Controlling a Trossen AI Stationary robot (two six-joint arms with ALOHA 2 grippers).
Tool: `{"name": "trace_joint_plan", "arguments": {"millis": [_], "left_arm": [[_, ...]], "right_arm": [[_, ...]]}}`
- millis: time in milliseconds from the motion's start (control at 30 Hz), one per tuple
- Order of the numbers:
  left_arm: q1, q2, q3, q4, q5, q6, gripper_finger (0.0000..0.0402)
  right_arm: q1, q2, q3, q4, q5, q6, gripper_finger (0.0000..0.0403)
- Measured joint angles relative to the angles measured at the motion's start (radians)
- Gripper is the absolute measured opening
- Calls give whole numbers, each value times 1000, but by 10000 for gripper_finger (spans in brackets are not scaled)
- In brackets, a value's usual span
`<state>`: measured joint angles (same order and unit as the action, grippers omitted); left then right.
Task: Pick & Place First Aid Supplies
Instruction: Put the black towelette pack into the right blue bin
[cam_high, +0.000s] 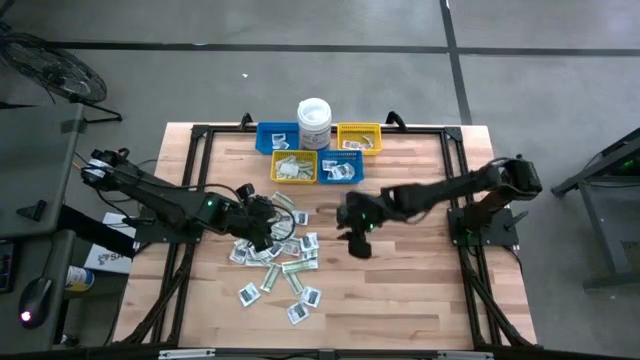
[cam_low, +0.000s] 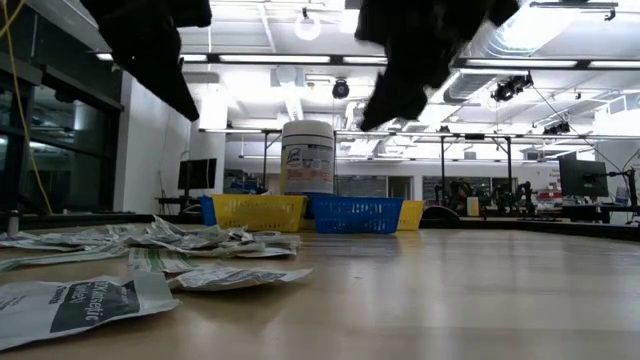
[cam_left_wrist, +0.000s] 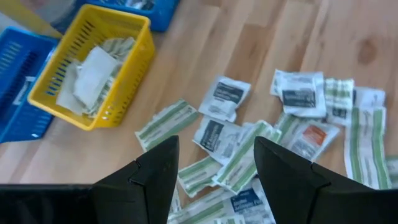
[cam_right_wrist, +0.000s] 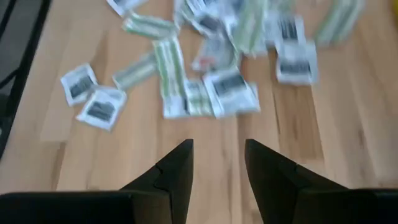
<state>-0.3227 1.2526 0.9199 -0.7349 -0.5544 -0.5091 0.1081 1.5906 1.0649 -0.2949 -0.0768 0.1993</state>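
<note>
Dozens of first aid supplies (cam_high: 275, 255) lie scattered on the desk (cam_high: 400, 290), in a heap on the near side of the yellow bin (cam_high: 294, 166). The left gripper (cam_high: 268, 222) hovers over the heap's bin-side edge, fingers wide and empty. The right gripper (cam_right_wrist: 216, 163) hangs beside the heap, fingers parted, holding nothing. The left wrist view and the high view show packets inside the yellow bin. The low view and the high view show the white tub (cam_low: 308, 155) rising behind the bins.

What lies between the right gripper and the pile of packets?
Only bare wood: the right gripper, empty, faces the packets across bare tabletop in its wrist view.
</note>
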Motion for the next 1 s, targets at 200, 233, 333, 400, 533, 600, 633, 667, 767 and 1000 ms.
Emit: {"name": "trace_joint_plan", "arguments": {"millis": [200, 233, 333, 400, 533, 600, 633, 667, 767, 1000], "left_arm": [[9, 0, 0, 5, 43, 34, 206], [9, 0, 0, 10, 46, 34, 206], [9, 0, 0, 23, 67, 34, 206], [9, 0, 0, 38, 93, 34, 206], [9, 0, 0, 45, 151, 31, 206], [9, 0, 0, 45, 161, 20, 206], [9, 0, 0, 45, 170, 8, 206], [9, 0, 0, 45, 176, -5, 206], [9, 0, 0, 45, 185, -34, 206], [9, 9, 0, 47, 188, -50, 206]], "right_arm": [[145, 1, 0, 141, 183, -16, 138], [162, 7, 0, 164, 202, -10, 138], [209, 35, 0, 219, 230, 24, 138], [237, 67, 0, 264, 243, 41, 138], [280, 136, 0, 347, 259, 91, 138], [295, 167, 0, 396, 250, 112, 142], [300, 181, 0, 425, 236, 115, 147], [306, 195, 0, 448, 221, 116, 153], [322, 230, 0, 485, 203, 118, 177], [362, 338, 21, 572, 152, 36, 212]]}}
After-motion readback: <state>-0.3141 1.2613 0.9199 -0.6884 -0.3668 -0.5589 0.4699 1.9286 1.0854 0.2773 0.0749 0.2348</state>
